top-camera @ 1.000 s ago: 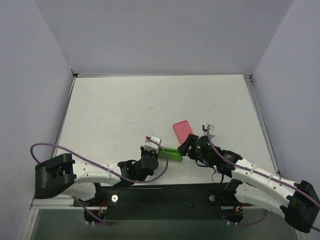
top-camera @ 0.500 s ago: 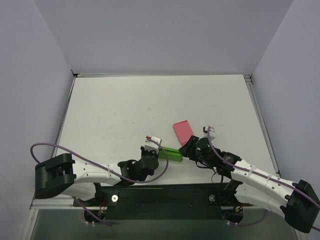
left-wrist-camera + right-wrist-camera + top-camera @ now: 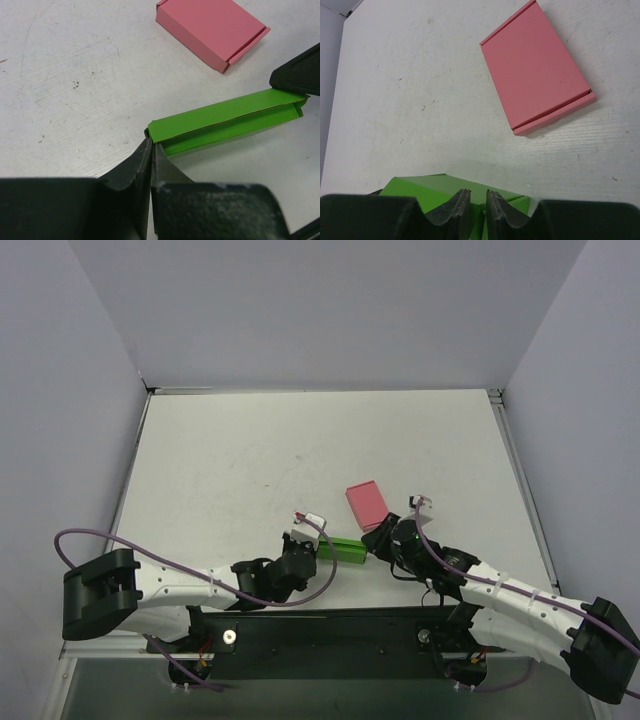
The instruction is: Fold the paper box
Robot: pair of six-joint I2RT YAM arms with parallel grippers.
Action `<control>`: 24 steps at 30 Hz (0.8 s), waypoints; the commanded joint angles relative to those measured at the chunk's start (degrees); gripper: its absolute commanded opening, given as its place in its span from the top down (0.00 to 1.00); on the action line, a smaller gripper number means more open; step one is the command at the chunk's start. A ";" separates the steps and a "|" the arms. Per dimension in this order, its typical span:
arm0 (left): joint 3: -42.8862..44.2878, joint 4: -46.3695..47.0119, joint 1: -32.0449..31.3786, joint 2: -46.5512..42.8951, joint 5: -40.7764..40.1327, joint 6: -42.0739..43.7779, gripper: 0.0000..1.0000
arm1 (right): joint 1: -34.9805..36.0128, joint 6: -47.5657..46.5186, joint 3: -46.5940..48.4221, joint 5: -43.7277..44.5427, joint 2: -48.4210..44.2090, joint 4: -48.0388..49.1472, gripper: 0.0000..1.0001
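Observation:
The bright green paper box [image 3: 345,548] lies near the table's front edge, between my two grippers. In the left wrist view it [image 3: 225,117] is a long, flattened shape with its left end at my left gripper [image 3: 151,146], whose jaws are pressed together on that end's corner. In the right wrist view the box [image 3: 435,187] lies under my right gripper [image 3: 479,194], whose jaws stand a narrow gap apart with a green flap edge between them. From above, the left gripper [image 3: 316,544] and the right gripper [image 3: 375,542] hold opposite ends.
A flat pink box [image 3: 366,503] lies on the white table [image 3: 250,460] just behind the green one, close to my right gripper. It also shows in the left wrist view [image 3: 212,30] and the right wrist view [image 3: 537,70]. Grey walls enclose the table.
My right gripper has crept slightly right and lower onto the green box's right end. The left arm has shifted slightly. The box stays about where it was.

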 commanded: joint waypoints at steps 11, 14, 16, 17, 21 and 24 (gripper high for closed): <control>-0.56 -7.41 -0.78 -2.96 7.07 1.54 0.89 | 5.10 0.14 0.36 8.94 1.73 -5.13 0.80; -0.74 -6.62 -0.78 -2.43 7.33 1.81 0.90 | 5.45 0.05 0.71 9.82 1.03 -5.66 0.79; -1.09 -5.57 -0.78 -2.26 7.24 2.07 0.94 | 5.45 0.05 0.97 10.17 0.42 -6.36 0.74; -1.09 -5.21 -0.78 -2.08 7.16 2.51 0.96 | 5.45 -0.21 1.15 10.35 0.24 -6.62 0.71; -0.56 -4.16 -0.78 -1.21 7.16 3.65 1.00 | 5.36 -0.56 2.29 10.96 -2.74 -9.33 0.54; 0.23 -4.42 -0.78 -0.06 7.33 4.01 1.00 | 5.36 0.13 2.29 11.32 -5.98 -10.75 0.44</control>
